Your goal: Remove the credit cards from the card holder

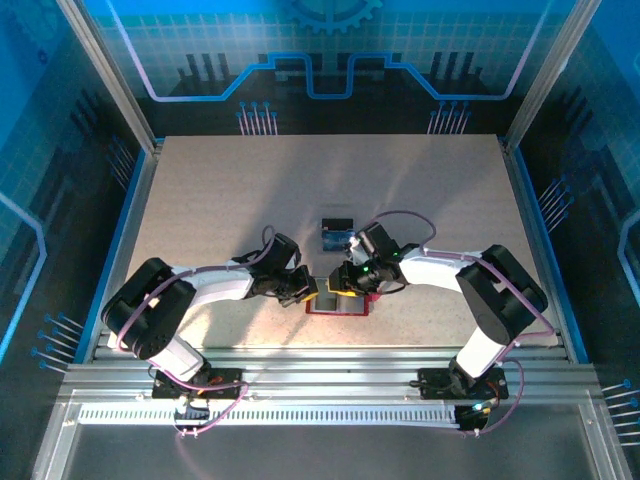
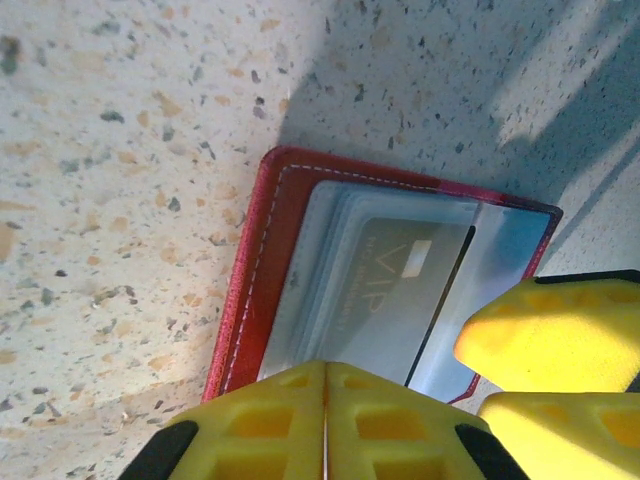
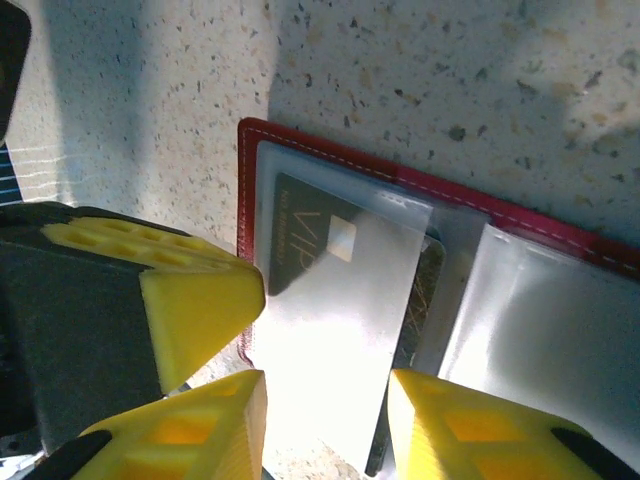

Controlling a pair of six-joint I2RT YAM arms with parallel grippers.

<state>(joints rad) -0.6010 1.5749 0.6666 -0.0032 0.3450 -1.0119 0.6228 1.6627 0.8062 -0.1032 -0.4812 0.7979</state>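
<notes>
The red card holder point(image 1: 337, 305) lies open near the table's point(image 1: 230, 190) near edge, a dark VIP card point(image 2: 400, 280) in its pocket. The left gripper point(image 2: 325, 375) is clenched, fingers together, at its left edge. The right gripper point(image 3: 325, 385) straddles a pale card point(image 3: 340, 340); it is not grasping it. Black and blue cards point(image 1: 337, 235) lie just beyond.

card holder point(image 2: 265, 250) near edge behind left claw point(image 2: 325, 380), credit card point(image 2: 400, 290) print blurred
</notes>
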